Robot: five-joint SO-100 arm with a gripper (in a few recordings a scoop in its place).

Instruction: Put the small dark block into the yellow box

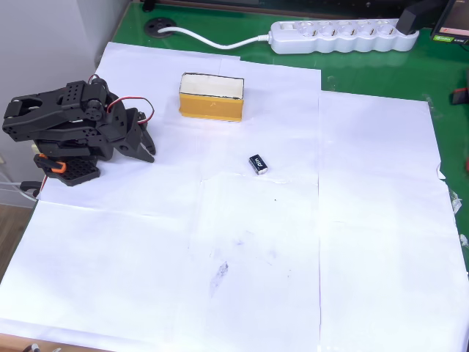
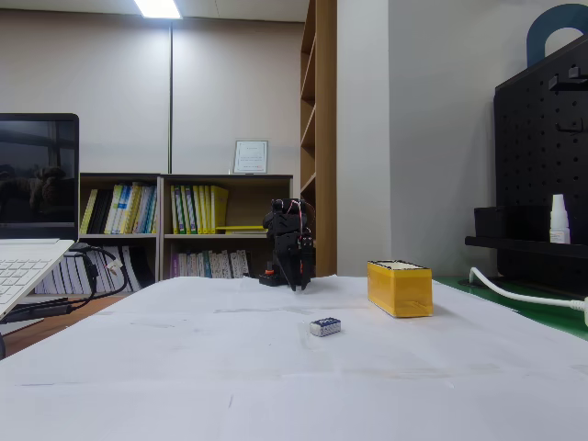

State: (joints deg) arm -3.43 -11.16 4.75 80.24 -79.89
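The small dark block (image 1: 258,163) lies on the white paper near the middle of the overhead view; in the fixed view the block (image 2: 325,326) rests in front of the box. The yellow box (image 1: 211,96) with a cream top sits up and left of it, also seen at the right as the box (image 2: 400,288). My black arm is folded at the left edge, its gripper (image 1: 149,152) pointing down at the paper, fingers together with nothing in them. In the fixed view the gripper (image 2: 296,280) hangs at the far end of the table, well apart from both things.
A white power strip (image 1: 341,37) and its cable lie on the green mat at the top. White paper sheets (image 1: 366,242) cover most of the table. A laptop (image 2: 28,257) stands at the left in the fixed view; a black pegboard (image 2: 542,175) at the right.
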